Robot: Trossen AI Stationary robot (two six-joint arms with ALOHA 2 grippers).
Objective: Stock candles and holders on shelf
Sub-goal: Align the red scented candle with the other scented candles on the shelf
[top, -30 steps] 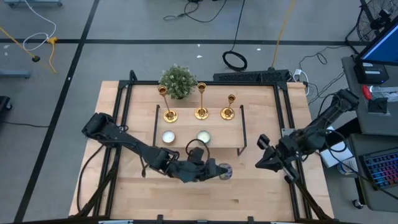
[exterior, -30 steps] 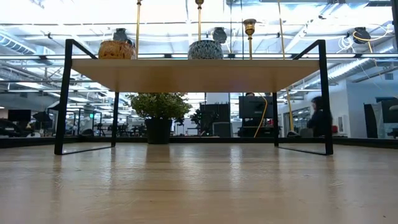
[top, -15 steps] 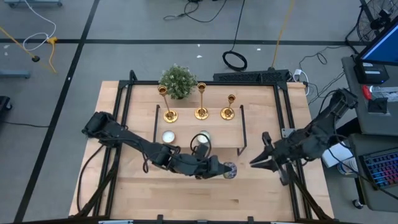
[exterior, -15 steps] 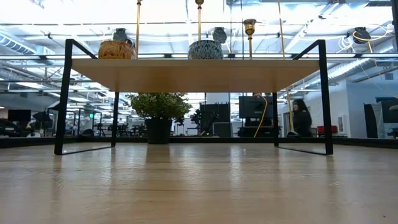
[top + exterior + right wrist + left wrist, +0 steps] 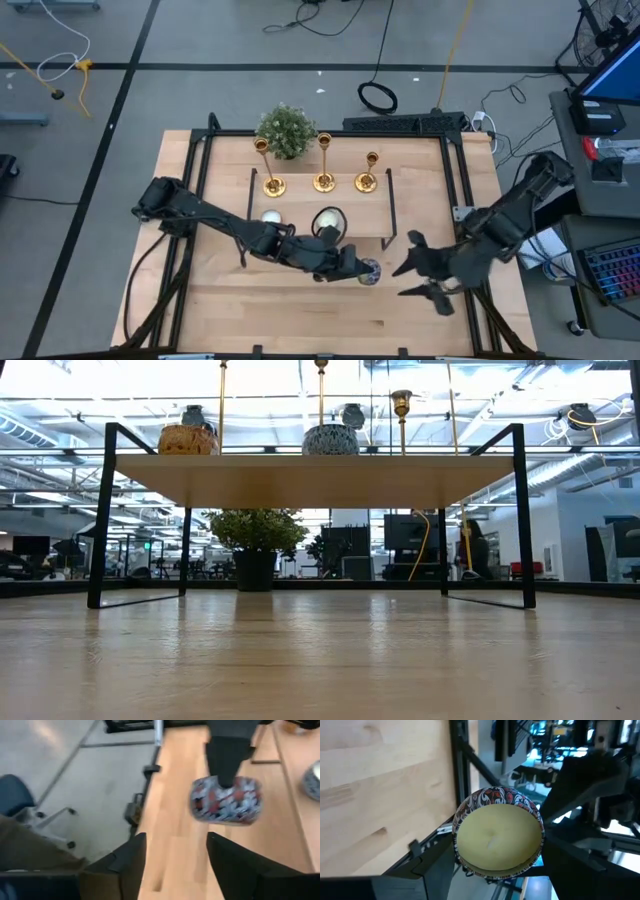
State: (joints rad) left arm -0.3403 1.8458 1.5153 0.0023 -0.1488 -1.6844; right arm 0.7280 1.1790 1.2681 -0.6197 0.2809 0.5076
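My left claw [image 5: 362,270] grips the yellowish candle [image 5: 498,839] in its patterned cup, just in front of the shelf [image 5: 375,215]. My right claw [image 5: 176,865] is open, facing it from nearby.

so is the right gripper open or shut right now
Open. The right gripper shows its two fingers spread apart above the table, with nothing between them.
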